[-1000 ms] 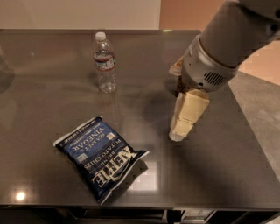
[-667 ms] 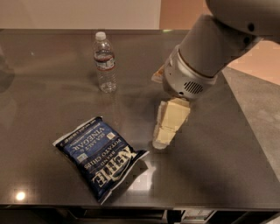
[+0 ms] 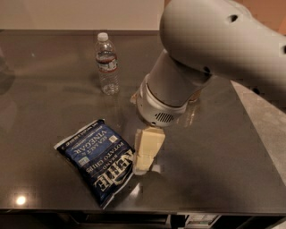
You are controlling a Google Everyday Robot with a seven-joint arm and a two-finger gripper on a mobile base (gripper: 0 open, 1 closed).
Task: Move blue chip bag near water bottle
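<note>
the blue chip bag (image 3: 96, 159) lies flat on the dark surface (image 3: 44, 98) near its front edge, well apart from the water bottle (image 3: 107, 62), which stands upright toward the back. the gripper (image 3: 145, 163) hangs tip-down just beside the bag's right edge; its jaws are released.

We look through a single camera set high over the near edge of the dark table (image 3: 223, 170), facing steeply down and across it toward the far wall (image 3: 67, 13). At close range the arm (image 3: 210, 49) fills the upper right. Its gripper (image 3: 146, 154) hangs at lower centre, just beside the blue chip bag (image 3: 96, 159), and the water bottle (image 3: 107, 62) stands farther back.
</note>
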